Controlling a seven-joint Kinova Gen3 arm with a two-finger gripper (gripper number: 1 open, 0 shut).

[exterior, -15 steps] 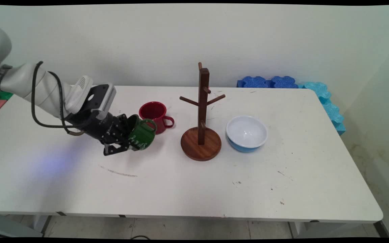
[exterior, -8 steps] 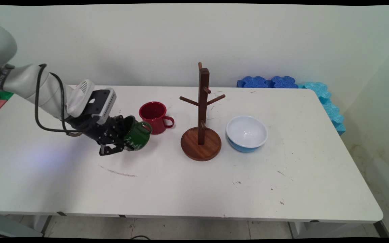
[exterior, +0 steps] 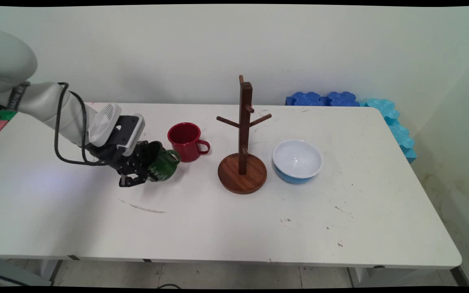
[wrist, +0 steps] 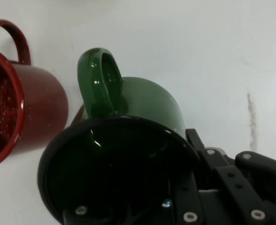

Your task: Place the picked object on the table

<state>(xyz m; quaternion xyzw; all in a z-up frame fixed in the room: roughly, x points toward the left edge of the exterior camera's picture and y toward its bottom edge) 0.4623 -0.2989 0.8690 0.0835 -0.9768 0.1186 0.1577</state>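
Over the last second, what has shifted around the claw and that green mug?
The claw, clamped on the green mug's rim throughout, has carried it slightly left and down toward the tabletop. The mug is tipped on its side, handle toward the red mug. Nothing was released or newly taken. The red mug, wooden mug tree and blue bowl stayed put.

Green mug (exterior: 164,166), red mug (exterior: 185,141), dark brown wooden rack (exterior: 242,150), blue bowl (exterior: 297,161) with white inside.

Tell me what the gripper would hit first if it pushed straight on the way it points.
Probably the tabletop: the gripper points mostly down, its held green mug leading. Depth is uncertain.
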